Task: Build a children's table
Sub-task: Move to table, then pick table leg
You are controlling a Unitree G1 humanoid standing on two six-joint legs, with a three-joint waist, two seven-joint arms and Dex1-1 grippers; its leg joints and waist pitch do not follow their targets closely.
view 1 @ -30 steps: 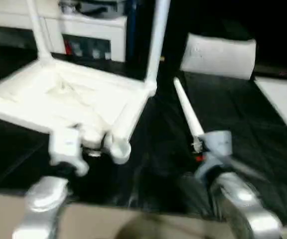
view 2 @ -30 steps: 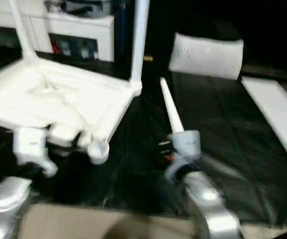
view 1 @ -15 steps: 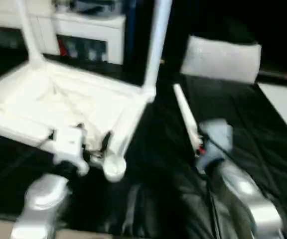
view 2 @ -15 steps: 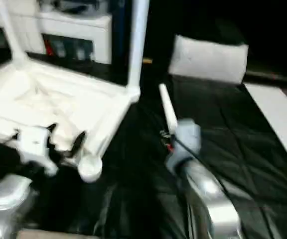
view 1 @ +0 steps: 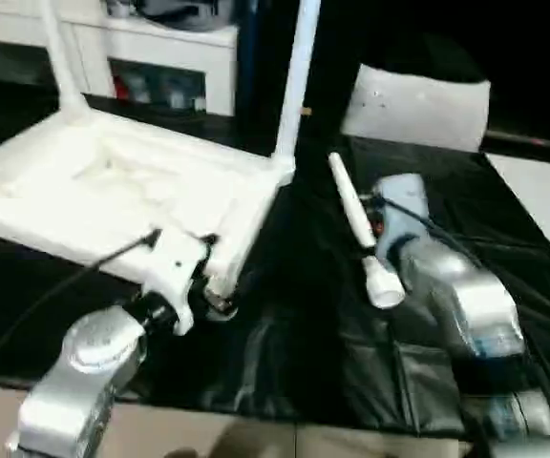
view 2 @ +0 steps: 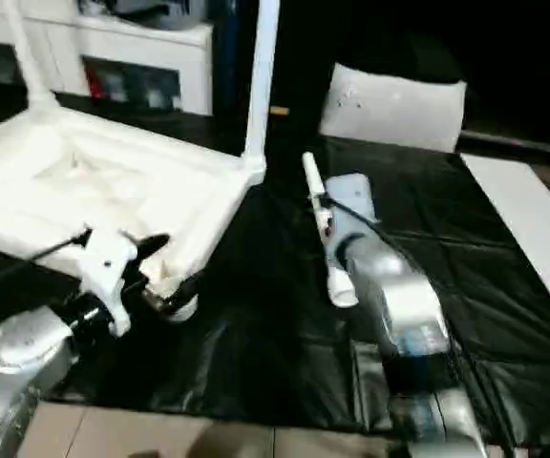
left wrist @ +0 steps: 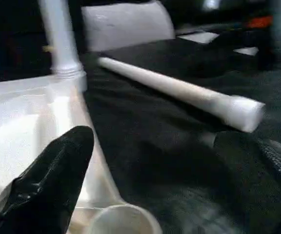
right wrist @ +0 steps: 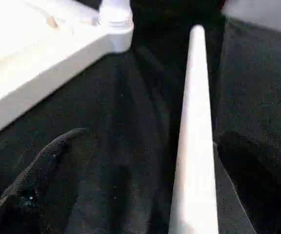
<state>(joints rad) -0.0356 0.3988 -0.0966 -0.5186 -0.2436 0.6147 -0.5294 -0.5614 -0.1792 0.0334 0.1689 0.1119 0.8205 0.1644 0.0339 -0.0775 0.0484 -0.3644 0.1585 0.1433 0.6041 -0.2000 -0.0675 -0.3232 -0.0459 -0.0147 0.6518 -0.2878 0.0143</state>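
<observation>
Table top [view 1: 113, 191] lies upside down on the black-covered work surface [view 1: 466, 219], ribbed underside up, on the robot's left; two legs already stand in its far corner sockets, one at the far left [view 1: 57, 57], one at the near-centre far corner [view 1: 294, 86]. A loose leg [view 1: 356, 224] lies flat on the black cover to the right of the top, thick end toward the robot. Right gripper [right wrist: 140, 161] hangs over this leg with its fingers spread wide, one to each side of the shaft in the right wrist view, nothing grasped yet. Left gripper [view 1: 184, 250] sits at the near right corner of the top, fingers likewise released, beside the empty round socket [left wrist: 123, 222]. Judgement: step in hand is picking up the loose leg. To do it well, lower until the shaft sits squarely between the pads, close near the thick end for control, then bring that end to the open socket while the left gripper steadies the corner. Hard to make out: whether the left fingers touch the rim; tops of both standing legs are cut off; the fourth leg is not identifiable; the right fingertips are hidden behind the wrist in the head views.
</observation>
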